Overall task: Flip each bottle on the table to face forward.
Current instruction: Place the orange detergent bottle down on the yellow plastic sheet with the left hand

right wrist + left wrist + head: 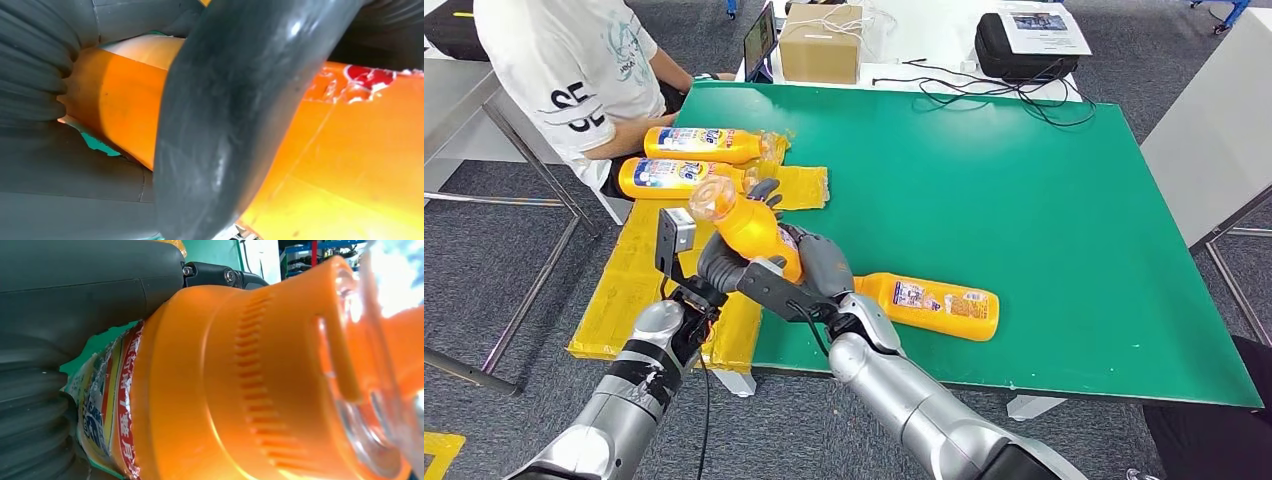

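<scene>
The right hand holds one orange bottle (749, 228) lifted above the green desk's (1024, 200) near left edge: left hand (719, 262) open beneath it, right hand (819, 265) clasping its lower body, clear cap tilted up and away. Their fingers hide its label, which shows partly in the left wrist view. Another bottle (929, 303) lies just beside the right hand.

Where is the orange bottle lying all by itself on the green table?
In the head view, the orange plastic bottle lies on its side near the green table's front edge, beside the right hand.
</scene>
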Motion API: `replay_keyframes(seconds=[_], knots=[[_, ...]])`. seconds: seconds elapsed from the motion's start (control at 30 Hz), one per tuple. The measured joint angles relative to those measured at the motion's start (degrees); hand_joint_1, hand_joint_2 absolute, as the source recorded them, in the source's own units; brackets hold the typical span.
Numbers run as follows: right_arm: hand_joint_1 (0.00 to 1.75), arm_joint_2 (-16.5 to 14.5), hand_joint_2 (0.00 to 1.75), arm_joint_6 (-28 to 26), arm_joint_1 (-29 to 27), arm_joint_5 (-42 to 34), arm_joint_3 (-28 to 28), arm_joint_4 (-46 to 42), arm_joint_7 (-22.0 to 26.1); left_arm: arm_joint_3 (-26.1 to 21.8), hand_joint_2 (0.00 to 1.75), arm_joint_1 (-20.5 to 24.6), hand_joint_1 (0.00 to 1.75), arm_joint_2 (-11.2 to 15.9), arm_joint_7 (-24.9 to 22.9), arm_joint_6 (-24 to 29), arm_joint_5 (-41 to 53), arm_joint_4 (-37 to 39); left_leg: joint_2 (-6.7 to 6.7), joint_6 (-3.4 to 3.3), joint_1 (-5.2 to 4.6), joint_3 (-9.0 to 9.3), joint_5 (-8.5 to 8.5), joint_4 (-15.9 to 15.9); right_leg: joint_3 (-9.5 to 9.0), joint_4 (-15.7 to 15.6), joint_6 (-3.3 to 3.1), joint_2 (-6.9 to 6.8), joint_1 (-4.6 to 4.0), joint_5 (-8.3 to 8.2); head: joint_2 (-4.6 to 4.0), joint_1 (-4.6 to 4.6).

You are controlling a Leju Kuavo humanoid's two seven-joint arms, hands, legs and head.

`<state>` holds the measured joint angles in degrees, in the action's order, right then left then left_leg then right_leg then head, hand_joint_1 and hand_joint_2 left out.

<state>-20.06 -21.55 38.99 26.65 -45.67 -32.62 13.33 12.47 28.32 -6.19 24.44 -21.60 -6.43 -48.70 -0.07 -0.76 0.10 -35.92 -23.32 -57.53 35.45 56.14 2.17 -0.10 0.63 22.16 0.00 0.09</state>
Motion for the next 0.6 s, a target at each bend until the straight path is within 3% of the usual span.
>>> replay_keyframes(seconds=[0.1, 0.13, 0.6], knots=[[0.31, 0.07, 1.75, -0.05, 0.27, -0.67, -1.31, 0.02, -0.24, -0.02, 1.75, 0.03, 1.75, 0.02, -0.37, -0.11, -0.72, 0.34, 0.00, 0.00, 0.00, 0.00, 0.00, 0.00, 0.00, 0.00, 0.00, 0.00, 0.00, 0.00, 0.00, 0.00], [0.00, 0.09, 1.75, -0.13, 0.35, -1.11, -1.82, 0.03, -0.29, -0.02, 1.75, 0.05, 1.75, 0.02, -0.38, -0.12, -1.02, 0.49, 0.00, 0.00, 0.00, 0.00, 0.00, 0.00, 0.00, 0.00, 0.00, 0.00, 0.00, 0.00, 0.00, 0.01], [0.00, 0.04, 1.75, -3.89, 0.43, -5.17, -4.78, 0.52, 0.02, -0.86, 1.75, 0.11, 1.75, -0.13, -0.01, 4.60, -2.67, 1.05, -0.02, 0.00, 0.00, -0.01, 0.00, 0.00, 0.00, 0.00, 0.00, -0.01, 0.00, 0.00, 0.00, 0.02]])
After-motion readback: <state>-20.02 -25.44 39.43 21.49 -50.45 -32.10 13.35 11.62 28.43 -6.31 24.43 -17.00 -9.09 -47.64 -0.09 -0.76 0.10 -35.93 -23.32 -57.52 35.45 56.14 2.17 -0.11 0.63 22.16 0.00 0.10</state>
